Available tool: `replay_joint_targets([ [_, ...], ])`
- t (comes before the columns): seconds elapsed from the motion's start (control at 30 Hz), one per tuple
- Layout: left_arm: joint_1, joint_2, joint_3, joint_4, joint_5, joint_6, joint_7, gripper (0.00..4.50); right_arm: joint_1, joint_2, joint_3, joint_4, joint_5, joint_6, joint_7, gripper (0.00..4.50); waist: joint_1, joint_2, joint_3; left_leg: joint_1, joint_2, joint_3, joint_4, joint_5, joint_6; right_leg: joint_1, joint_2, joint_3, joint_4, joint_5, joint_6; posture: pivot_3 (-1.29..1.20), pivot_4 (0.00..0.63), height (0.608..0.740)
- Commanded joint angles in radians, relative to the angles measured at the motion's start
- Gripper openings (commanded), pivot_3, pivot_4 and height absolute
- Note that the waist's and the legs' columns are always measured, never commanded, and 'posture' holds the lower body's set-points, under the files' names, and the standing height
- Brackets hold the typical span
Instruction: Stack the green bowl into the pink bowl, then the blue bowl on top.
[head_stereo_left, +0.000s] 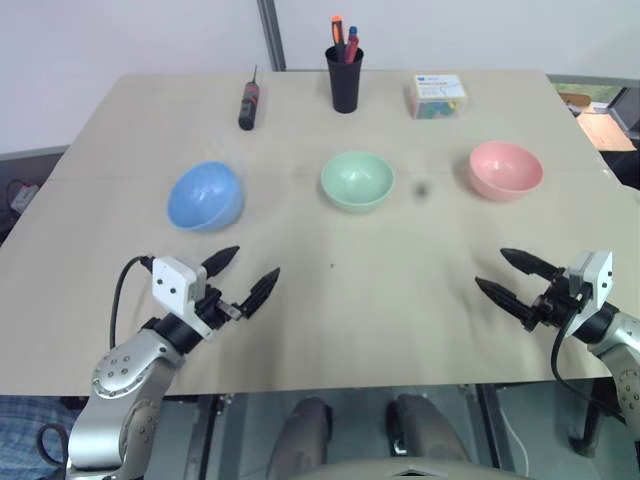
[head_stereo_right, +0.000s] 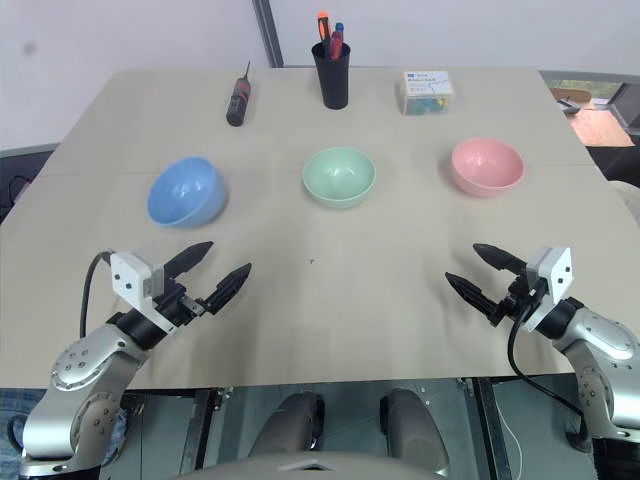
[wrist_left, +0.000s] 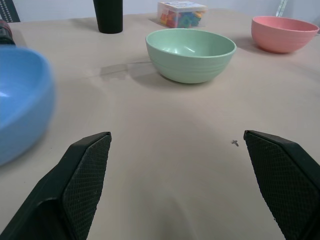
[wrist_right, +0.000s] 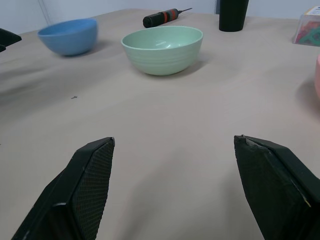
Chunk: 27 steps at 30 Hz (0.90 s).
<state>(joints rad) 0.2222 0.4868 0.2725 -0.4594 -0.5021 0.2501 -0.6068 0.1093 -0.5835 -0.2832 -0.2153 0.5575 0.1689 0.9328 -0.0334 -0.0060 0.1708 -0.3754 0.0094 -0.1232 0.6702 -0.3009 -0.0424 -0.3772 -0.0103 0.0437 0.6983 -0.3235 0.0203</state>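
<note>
Three bowls stand apart in a row across the beige table. The blue bowl (head_stereo_left: 206, 196) is on the left, the green bowl (head_stereo_left: 357, 180) in the middle, the pink bowl (head_stereo_left: 505, 170) on the right. All but the tipped blue bowl are upright, and all hold nothing. My left gripper (head_stereo_left: 248, 275) hovers open near the table's front left, just in front of the blue bowl (wrist_left: 20, 100). My right gripper (head_stereo_left: 512, 277) hovers open at the front right, in front of the pink bowl. Nothing is between either pair of fingers. The green bowl (wrist_right: 162, 48) lies ahead of both grippers.
At the back of the table stand a black pen cup (head_stereo_left: 345, 76) with markers, a screwdriver (head_stereo_left: 248, 104) lying to its left, and a clear box (head_stereo_left: 437, 96) of coloured bits to its right. The table's front edge (head_stereo_left: 330, 385) runs just below both grippers.
</note>
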Motion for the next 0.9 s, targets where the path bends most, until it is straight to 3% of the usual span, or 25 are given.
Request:
replay_joint_targets([
  [0.03, 0.012, 0.004, 0.028, -0.04, -0.014, -0.021, -0.005, 4.5, -0.005, -0.018, -0.023, -0.009, 0.011, -0.005, 0.008, 4.0, 0.0, 0.0, 0.0, 0.0, 0.0, 0.0, 0.0, 0.0, 0.0, 0.0, 0.0, 0.0, 0.0, 0.0, 0.0, 0.0, 0.15, 0.74],
  [0.9, 0.033, -0.004, 0.029, -0.043, -0.047, -0.04, -0.032, 4.5, -0.013, -0.02, -0.025, 0.013, -0.005, -0.028, 0.006, 4.0, 0.0, 0.0, 0.0, 0.0, 0.0, 0.0, 0.0, 0.0, 0.0, 0.001, 0.0, 0.0, 0.0, 0.0, 0.0, 0.0, 0.15, 0.74],
])
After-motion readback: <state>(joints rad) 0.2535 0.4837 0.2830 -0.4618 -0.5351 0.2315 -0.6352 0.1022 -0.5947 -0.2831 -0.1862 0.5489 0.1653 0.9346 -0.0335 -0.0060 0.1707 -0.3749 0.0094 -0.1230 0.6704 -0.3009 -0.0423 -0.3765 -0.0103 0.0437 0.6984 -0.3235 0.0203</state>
